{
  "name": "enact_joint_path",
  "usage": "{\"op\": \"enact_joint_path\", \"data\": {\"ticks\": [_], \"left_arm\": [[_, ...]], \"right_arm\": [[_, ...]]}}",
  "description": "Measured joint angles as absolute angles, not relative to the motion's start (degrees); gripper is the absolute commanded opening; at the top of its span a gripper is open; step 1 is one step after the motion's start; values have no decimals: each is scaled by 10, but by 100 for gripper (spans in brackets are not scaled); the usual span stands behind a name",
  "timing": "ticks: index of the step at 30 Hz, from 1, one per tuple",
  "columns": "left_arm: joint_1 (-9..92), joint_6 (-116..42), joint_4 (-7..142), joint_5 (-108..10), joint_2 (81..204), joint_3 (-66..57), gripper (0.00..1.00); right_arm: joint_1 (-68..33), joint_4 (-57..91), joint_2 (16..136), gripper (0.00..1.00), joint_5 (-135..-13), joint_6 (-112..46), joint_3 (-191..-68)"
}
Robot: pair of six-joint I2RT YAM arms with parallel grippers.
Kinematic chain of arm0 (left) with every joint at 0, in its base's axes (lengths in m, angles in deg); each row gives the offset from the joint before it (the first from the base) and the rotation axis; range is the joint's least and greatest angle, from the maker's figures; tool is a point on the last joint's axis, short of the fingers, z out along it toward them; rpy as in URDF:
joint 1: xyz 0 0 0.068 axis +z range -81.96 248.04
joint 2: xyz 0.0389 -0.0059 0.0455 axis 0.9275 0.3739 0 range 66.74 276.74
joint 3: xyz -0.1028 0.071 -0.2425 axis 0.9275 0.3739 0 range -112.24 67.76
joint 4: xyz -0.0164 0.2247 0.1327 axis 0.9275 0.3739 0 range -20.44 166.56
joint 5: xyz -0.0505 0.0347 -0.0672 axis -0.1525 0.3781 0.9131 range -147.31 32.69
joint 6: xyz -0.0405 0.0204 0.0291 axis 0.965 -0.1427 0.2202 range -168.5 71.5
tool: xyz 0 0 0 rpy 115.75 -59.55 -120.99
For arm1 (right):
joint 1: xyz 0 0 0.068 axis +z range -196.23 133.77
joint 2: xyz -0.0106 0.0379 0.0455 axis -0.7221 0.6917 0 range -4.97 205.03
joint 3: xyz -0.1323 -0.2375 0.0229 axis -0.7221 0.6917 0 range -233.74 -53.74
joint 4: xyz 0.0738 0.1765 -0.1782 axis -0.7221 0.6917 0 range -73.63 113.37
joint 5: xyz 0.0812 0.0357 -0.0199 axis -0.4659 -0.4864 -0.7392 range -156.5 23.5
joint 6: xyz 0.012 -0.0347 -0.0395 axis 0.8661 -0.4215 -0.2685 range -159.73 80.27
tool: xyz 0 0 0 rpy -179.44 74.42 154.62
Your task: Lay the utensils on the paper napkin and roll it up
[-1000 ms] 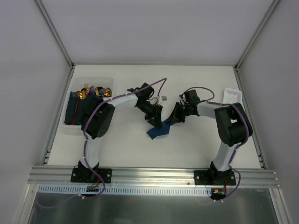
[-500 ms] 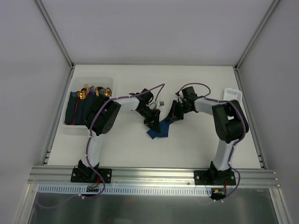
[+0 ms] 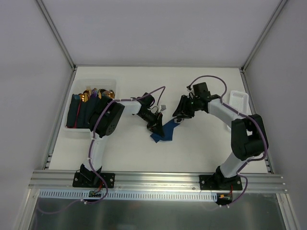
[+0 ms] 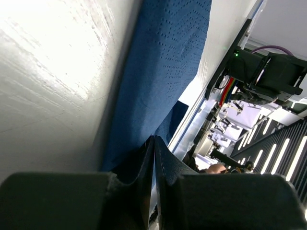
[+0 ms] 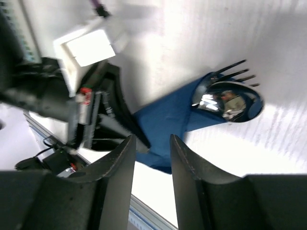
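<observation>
Navy paper napkin (image 3: 165, 131) lies mid-table, wrapped loosely round the utensils (image 5: 225, 98) — heads poking out — left gripper (image 4: 154, 142) pinching its edge, right gripper (image 5: 152, 140) with jaws apart, empty; tightening the roll seems left.

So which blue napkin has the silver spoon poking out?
The loose napkin out on the table: a silver spoon and fork tines peek from its end. The blue rolls in the bin show gold heads instead.
</observation>
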State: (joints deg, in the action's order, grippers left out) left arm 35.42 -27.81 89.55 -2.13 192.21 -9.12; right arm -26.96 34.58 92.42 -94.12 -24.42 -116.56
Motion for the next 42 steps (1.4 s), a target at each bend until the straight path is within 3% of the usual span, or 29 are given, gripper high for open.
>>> {"op": "enact_joint_path", "data": {"ticks": [8, 16, 23, 36, 42], "left_arm": [[357, -265, 888, -17, 1923, -88, 6], [361, -252, 879, -4, 1925, -82, 6], [367, -251, 873, 10, 1925, -76, 11], [405, -296, 887, -62, 1774, -35, 33], [410, -338, 916, -126, 1778, -58, 43]], "right_arm": [[-227, 249, 878, 32, -961, -153, -1104], [-194, 149, 917, 31, -967, -64, -1006], [-195, 112, 954, 26, -973, -36, -996], [-195, 94, 972, 21, -982, -40, -997], [-196, 94, 977, 20, -989, -44, -1000]]}}
